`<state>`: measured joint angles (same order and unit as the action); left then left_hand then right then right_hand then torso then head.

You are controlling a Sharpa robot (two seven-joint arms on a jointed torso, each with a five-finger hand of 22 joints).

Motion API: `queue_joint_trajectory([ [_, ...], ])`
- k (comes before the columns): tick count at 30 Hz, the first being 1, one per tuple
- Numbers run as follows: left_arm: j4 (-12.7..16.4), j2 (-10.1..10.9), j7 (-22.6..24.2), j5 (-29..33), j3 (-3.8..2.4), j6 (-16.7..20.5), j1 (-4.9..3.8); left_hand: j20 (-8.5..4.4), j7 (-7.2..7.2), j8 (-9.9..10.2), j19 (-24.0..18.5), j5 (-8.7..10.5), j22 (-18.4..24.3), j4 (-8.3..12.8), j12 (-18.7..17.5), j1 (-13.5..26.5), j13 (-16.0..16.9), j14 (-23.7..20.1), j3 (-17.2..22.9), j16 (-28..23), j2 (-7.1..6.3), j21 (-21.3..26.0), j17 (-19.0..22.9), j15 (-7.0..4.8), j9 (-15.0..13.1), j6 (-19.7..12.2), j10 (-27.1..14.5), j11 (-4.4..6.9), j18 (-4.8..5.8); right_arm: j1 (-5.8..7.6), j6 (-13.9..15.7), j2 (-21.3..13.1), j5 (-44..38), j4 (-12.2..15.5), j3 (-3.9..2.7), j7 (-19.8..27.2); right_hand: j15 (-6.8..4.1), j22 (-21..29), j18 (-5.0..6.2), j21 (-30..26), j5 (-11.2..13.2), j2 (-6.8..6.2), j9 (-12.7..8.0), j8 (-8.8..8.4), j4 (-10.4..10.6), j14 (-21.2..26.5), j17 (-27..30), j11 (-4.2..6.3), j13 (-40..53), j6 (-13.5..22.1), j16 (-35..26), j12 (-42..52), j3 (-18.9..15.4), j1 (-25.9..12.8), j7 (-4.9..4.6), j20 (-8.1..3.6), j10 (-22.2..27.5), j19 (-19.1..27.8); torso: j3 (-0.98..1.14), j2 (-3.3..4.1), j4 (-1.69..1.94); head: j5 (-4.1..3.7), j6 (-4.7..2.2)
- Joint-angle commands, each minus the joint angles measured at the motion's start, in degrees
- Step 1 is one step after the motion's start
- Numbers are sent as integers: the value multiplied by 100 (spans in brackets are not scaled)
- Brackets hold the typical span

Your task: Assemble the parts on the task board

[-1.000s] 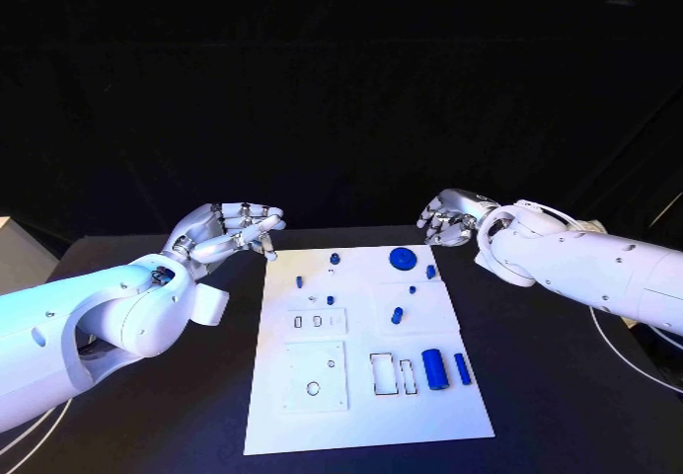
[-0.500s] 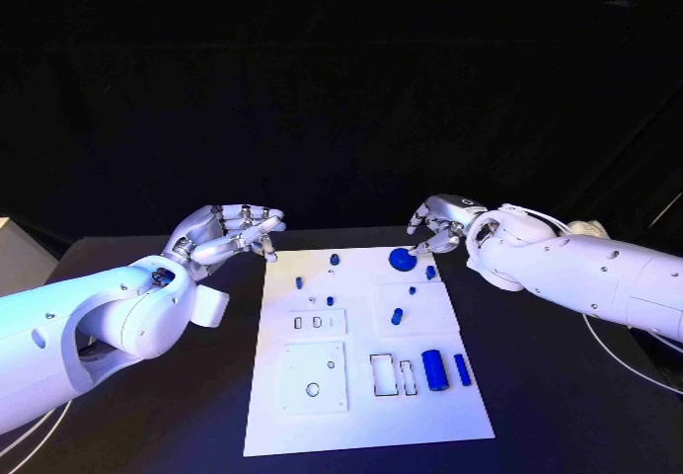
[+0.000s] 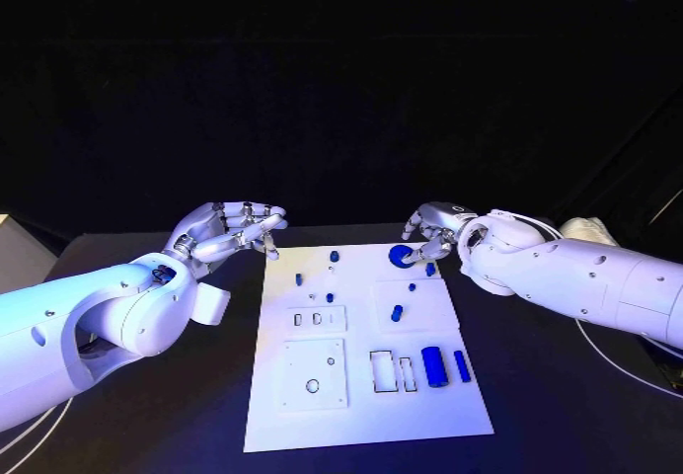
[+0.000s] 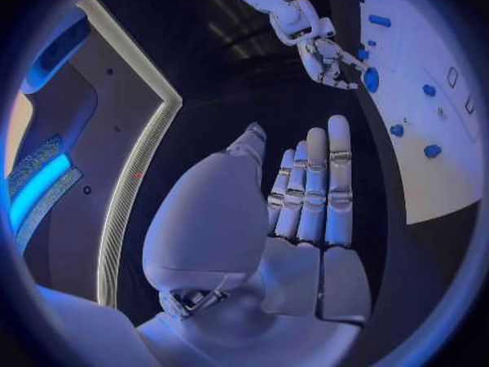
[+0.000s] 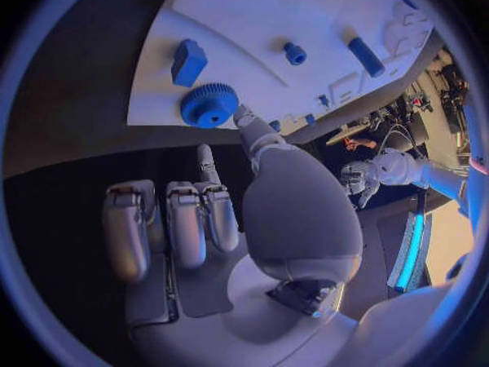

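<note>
The white task board lies in the middle of the black table. A blue gear sits near its far edge, with several small blue parts around it and a blue cylinder toward the near right. My right hand hovers at the board's far right corner, holding nothing. Its thumb tip comes close beside the gear; I cannot tell whether they touch. A blue block lies next to the gear. My left hand stays raised off the board's far left corner with its fingers extended and empty.
The board has rectangular recesses on its near half and slots beside the cylinder. A pale box stands at the table's left edge. A cable runs over the table on the right.
My right hand has moved left from beyond the board's corner to just over the blue gear. The left hand and the parts have stayed put.
</note>
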<state>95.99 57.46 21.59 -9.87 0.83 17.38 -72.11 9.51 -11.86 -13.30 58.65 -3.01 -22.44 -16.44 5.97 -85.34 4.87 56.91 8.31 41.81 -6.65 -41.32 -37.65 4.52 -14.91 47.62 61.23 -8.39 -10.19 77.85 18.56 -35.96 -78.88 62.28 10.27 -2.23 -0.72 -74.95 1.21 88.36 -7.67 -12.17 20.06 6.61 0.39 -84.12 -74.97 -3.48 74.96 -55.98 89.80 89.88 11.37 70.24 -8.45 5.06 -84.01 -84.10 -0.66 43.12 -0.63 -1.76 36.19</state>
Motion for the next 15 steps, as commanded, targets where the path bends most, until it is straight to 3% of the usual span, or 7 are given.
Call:
queue_joint_trajectory([
  [1, 22, -7, 14, -31, -3, -110, -6, 2, -40, 13, -24, 23, -8, -6, -5, -15, 9, -42, -33, -34, 49, -17, 5, 6, -8, -1, -2, -16, -17, -21, -86, 35, -71, -21, 2, -121, 41, -1336, -74, 17, -6, 16, 10, -19, 32, -588, -1503, -35, 1504, 48, 20, 12, -25, 58, -10, 44, -599, -510, -2, -3, -2, 7, 7],
  [10, 33, -2, 12, -44, -4, -106, -6, 2, -40, 13, -24, 23, -8, -6, -5, -15, 9, -42, -33, -34, 49, -17, 5, 6, -8, -1, -2, -16, -17, -43, -123, 112, 24, -140, 2, -108, 50, -1319, -67, 0, -167, 51, 45, -3, 220, -588, -1503, -38, 1504, 28, 20, 12, -57, 77, -11, 61, -599, -496, -2, 1, 5, -1, 9],
  [15, 43, 11, 2, -50, -4, -98, -6, 6, -43, 14, -37, 23, -8, -7, -5, -17, 11, -46, -31, -50, 56, -16, 9, 10, -11, -3, -4, -20, -17, -46, -213, 136, 82, -203, 2, -88, 48, -1317, -65, -4, -447, 73, 72, 5, 411, -588, -1503, -34, 1504, 11, 20, 12, -39, 64, -6, 63, -599, -491, -1, 15, 10, -13, 22],
])
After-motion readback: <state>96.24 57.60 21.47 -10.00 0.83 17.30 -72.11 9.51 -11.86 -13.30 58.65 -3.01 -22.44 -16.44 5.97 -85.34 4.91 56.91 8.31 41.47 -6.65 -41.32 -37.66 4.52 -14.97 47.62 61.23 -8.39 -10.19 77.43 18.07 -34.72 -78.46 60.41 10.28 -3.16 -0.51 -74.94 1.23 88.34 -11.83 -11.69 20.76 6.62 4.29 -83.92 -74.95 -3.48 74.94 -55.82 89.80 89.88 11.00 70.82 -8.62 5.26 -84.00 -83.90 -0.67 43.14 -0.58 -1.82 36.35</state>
